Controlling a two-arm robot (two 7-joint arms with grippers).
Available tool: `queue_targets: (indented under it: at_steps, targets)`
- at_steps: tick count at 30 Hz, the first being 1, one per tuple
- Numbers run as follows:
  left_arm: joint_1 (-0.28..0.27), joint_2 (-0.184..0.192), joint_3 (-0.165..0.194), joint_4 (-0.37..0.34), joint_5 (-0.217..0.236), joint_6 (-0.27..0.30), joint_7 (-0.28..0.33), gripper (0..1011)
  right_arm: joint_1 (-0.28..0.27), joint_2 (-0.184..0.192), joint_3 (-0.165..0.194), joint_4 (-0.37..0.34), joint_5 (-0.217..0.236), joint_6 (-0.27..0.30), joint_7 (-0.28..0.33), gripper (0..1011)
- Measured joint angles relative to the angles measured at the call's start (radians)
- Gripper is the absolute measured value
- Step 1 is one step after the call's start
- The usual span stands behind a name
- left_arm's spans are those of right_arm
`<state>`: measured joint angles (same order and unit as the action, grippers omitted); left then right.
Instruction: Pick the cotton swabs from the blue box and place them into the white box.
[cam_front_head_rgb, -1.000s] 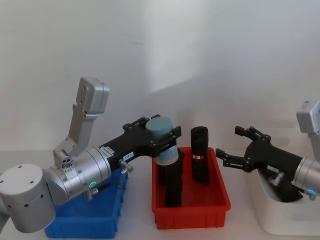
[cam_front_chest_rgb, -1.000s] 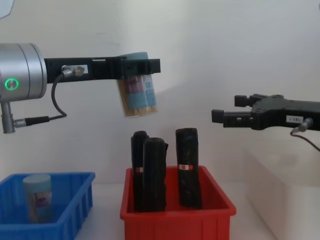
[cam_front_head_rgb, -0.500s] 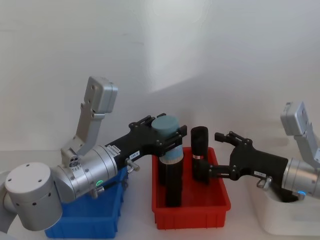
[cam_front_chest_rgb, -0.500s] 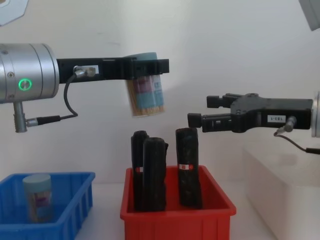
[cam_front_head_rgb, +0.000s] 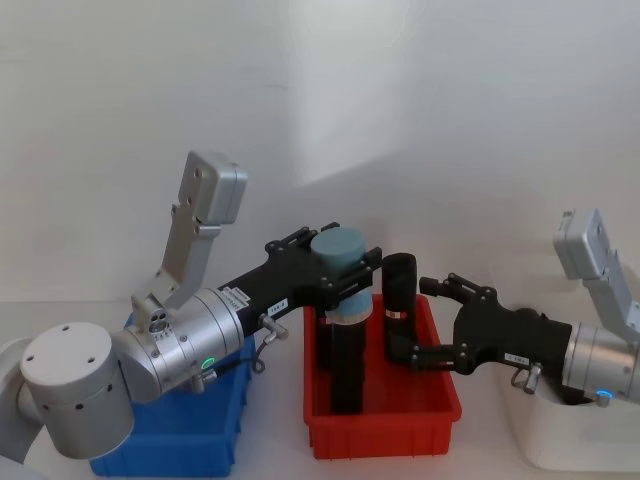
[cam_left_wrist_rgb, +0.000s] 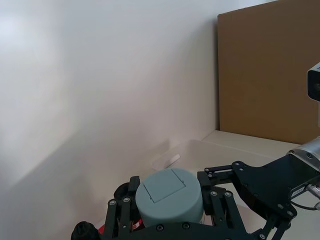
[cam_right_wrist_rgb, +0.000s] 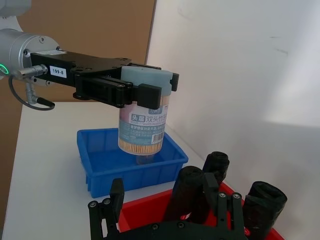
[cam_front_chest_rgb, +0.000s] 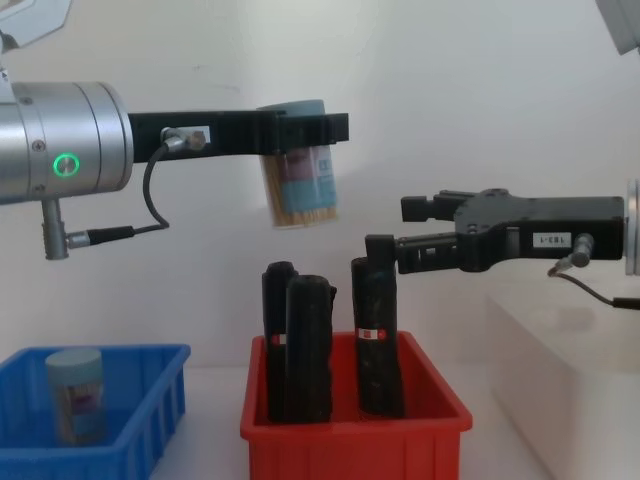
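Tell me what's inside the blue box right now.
One swab tub stands upright in the blue box. The left arm covers much of the box from above, so the rest of its floor is hidden. The left gripper holds another tub aloft.

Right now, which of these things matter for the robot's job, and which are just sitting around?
Part of the job: cotton swabs tub gripped by the left gripper; second tub in the blue box; white box; right gripper, open, over the red bin.

Just sitting around: red bin; black cylinders standing in it.
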<state>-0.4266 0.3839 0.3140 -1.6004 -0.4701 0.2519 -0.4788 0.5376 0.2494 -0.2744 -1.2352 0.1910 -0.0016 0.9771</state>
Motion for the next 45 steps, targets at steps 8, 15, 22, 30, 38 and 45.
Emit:
queue_targets:
  at_steps: [8,15,22,30,38,45]
  targets:
    - [0.000,-0.003,0.005,-0.002,0.001,-0.002,0.003,706,0.005,0.001,-0.007,-0.004,-0.001,0.007,0.006,1002]
    - [-0.003,-0.008,0.012,0.000,0.003,-0.002,0.003,706,0.020,-0.002,-0.015,0.007,-0.001,0.011,0.015,1002]
    - [-0.008,-0.018,0.021,0.010,0.012,-0.001,0.003,706,0.038,-0.009,-0.023,0.026,-0.005,0.012,0.024,1002]
    - [-0.019,-0.031,0.031,0.024,0.025,-0.009,0.002,706,0.064,-0.018,-0.035,0.055,-0.011,0.015,0.042,1002]
    - [-0.027,-0.047,0.044,0.042,0.036,-0.023,0.007,706,0.082,-0.025,-0.043,0.075,-0.007,0.024,0.061,1002]
    - [-0.029,-0.055,0.053,0.049,0.045,-0.031,0.012,706,0.094,-0.030,-0.051,0.090,0.004,0.027,0.070,1002]
